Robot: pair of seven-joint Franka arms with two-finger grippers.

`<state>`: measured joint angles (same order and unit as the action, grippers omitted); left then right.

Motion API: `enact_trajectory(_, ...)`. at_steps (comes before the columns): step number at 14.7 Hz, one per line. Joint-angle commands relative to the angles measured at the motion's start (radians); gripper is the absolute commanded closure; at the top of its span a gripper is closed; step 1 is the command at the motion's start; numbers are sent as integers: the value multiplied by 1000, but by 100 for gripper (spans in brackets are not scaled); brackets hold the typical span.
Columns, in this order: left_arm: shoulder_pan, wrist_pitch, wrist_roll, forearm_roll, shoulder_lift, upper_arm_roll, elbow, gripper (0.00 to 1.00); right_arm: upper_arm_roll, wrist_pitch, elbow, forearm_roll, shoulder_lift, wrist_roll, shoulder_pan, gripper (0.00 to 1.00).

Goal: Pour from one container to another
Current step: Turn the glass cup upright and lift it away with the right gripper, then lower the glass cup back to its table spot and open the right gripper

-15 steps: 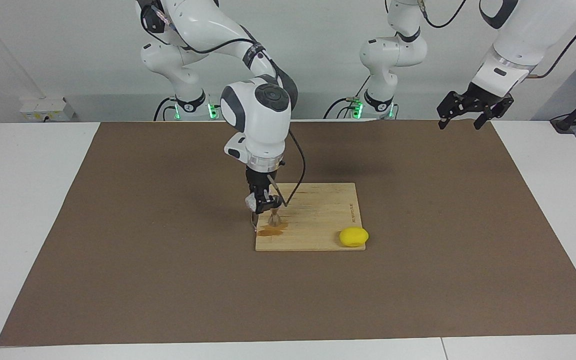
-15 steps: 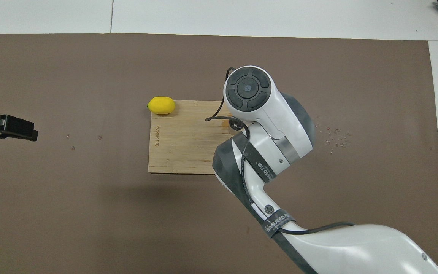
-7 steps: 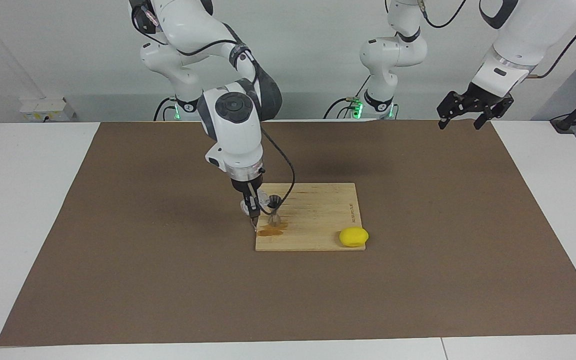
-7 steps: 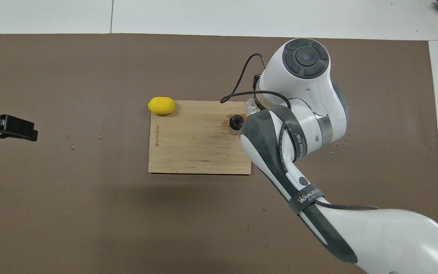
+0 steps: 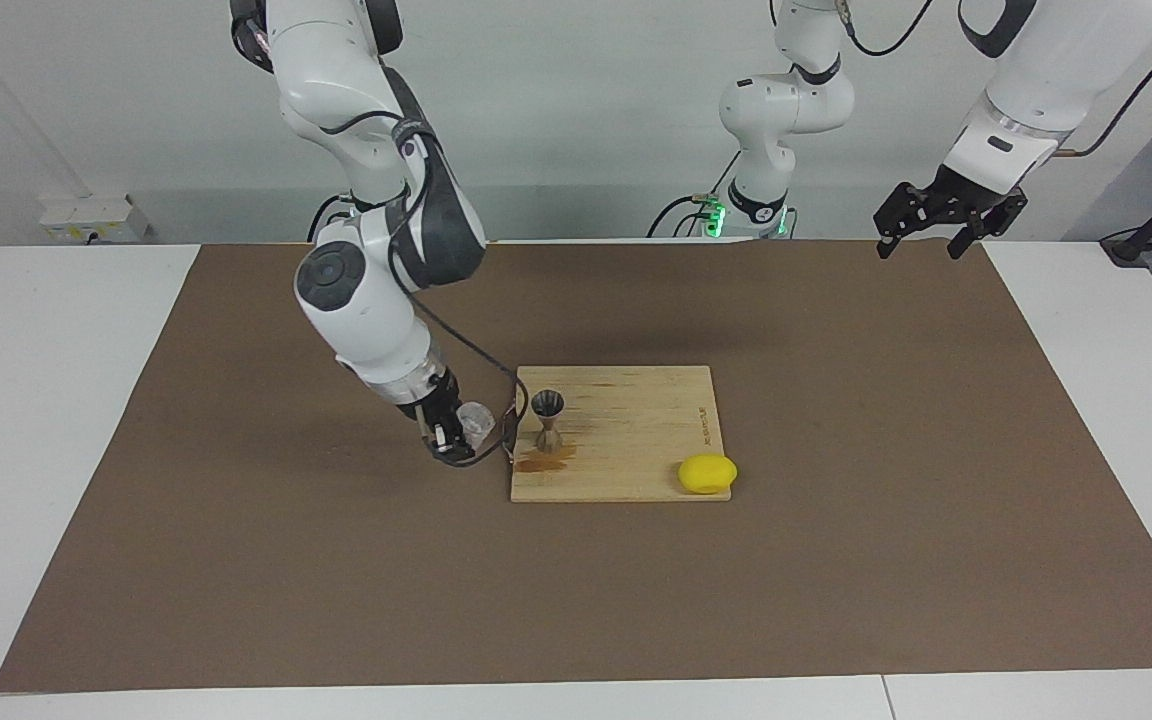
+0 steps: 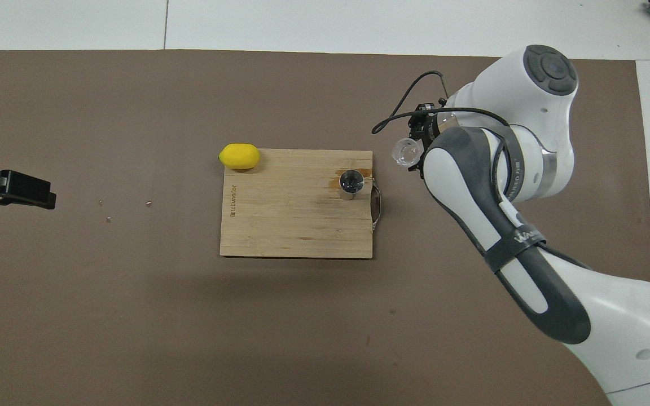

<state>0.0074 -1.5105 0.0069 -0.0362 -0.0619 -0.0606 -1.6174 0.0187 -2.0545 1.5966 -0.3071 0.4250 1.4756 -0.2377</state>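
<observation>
Right gripper [image 5: 452,437]: I hold it low over the brown mat [image 5: 236,560], just off the cutting board's [image 5: 636,470] edge at the right arm's end of the table [image 5: 56,400]; its arm comes in steeply tilted.
Right fingers: closed on the glass cup [image 5: 476,422], gripping its wall; nothing else is held.
Glass cup: clear, tipped toward its side, mouth turned toward the board; in the overhead view it shows as a bright ring [image 6: 405,151] clear of the board's edge.
Cup contents: I cannot tell whether any liquid remains.
Key relation: the jigger [image 5: 547,419] lies from my right fingers toward the left arm's end of the table, near but not touching, with the board's edge between us.
Jigger: upright on the board near that edge, long axis vertical, dark open mouth up [image 6: 351,181].
Stain: an amber wet patch [image 5: 543,461] lies on the board at the jigger's foot, farther from the robots than the jigger.
Judgement: any further pour means bringing the cup back over the jigger's mouth; the opening is narrow, so the lip must sit directly above it or liquid lands on the board.
Lemon [image 5: 707,473]: rests at the board's corner, well apart from the jigger.
Left gripper [image 5: 948,213]: I keep it waiting in the air over the middle of the mat's edge at the left arm's end, fingers spread, empty.
</observation>
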Motion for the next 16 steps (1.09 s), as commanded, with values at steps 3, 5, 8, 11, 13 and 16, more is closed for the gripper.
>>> enact_trajectory(3,8,-7,2,9,-27,-5,-30,0,-11,-125,244,-191,-97,-217,93,85)
enact_trajectory(5,8,-7,2,10,-27,-5,-30,0,-11,-125,288,-245,-98,-315,141,86)
enact_trajectory(8,8,-7,2,10,-27,-5,-30,0,-11,-119,339,-334,-100,-452,198,86)
enact_trajectory(11,8,-7,2,10,-27,-5,-30,0,-11,-87,362,-388,-88,-561,259,85)
enact_trajectory(13,8,-7,2,10,-27,-5,-30,0,-11,-69,370,-395,-78,-635,297,85)
enact_trajectory(16,8,-7,2,10,-27,-5,-30,0,-11,-44,371,-399,-54,-710,346,85)
